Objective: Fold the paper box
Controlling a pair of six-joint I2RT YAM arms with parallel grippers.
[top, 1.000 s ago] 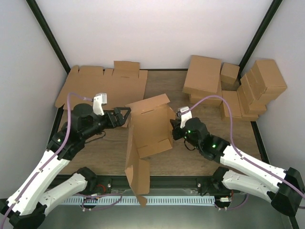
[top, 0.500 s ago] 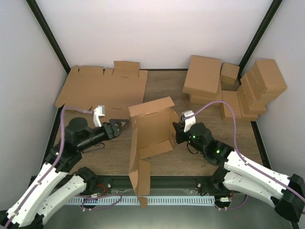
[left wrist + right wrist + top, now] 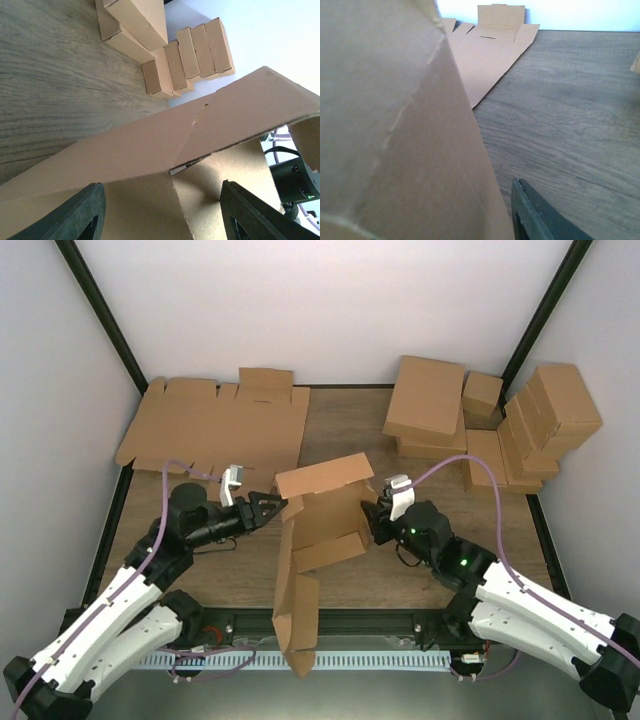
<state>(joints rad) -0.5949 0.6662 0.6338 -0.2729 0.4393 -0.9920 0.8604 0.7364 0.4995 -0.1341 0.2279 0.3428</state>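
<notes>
Shows the paper box partly raised on the wooden table, near its middle and between the two arms: back panel upright with a flap tipped over the top, side walls standing, a long strip of flaps trailing toward the near edge and reaching over it. Puts the left gripper at the box's left wall, fingers spread wide apart in the left wrist view, brown cardboard spanning the gap ahead of them; contact between pads and cardboard not clear. Puts the right gripper just beside the box's right wall. Gives only one dark finger in the right wrist view, low beside a cardboard panel filling the left of the frame; cannot tell apart from together for that pair. Leaves flat blanks lying at the far left and closed brown boxes piled at the far right, well apart from the raised box.
</notes>
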